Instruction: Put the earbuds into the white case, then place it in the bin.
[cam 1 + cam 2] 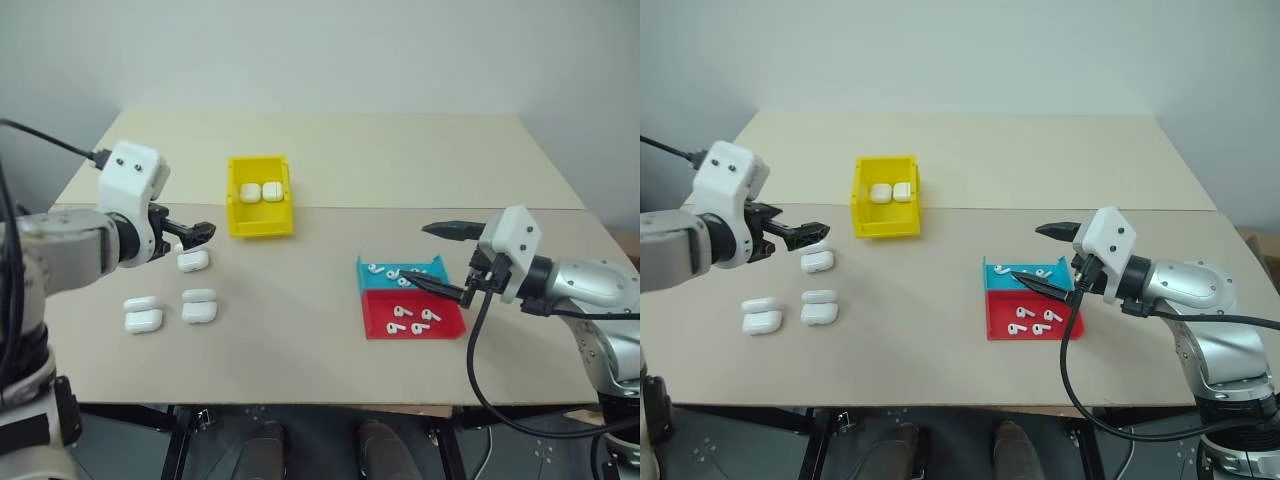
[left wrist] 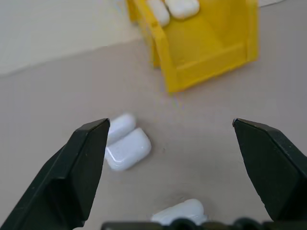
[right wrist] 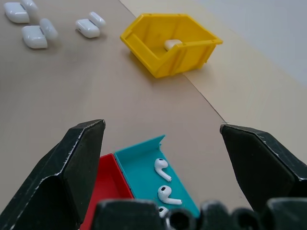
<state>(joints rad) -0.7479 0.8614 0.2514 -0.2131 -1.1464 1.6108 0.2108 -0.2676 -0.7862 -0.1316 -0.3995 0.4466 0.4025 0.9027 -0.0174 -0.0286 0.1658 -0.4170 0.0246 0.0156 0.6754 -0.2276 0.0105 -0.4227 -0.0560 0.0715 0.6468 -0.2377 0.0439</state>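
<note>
Yellow plastic bin [image 1: 260, 198] is sitting at mid-table in the left eye view, already holding two closed cases. The left gripper [image 1: 200, 232] is hovering with jaws apart and empty, well above the table near the closest open white case [image 1: 193, 261]; two more open cases are lying nearer the table's front edge. The right gripper [image 1: 440, 262] is standing wide and empty beside the blue-and-red tray [image 1: 412, 325], where the earbuds [image 1: 415, 318] are lying loose.

The left wrist view is showing that case [image 2: 125, 147] beside one fingertip rather than between the two; closing now would grip only air.

The right wrist view is showing earbuds [image 3: 162, 167] in the teal compartment between widely spread fingers. They are small and glossy, so a grip would likely be slipping or catching two.
</note>
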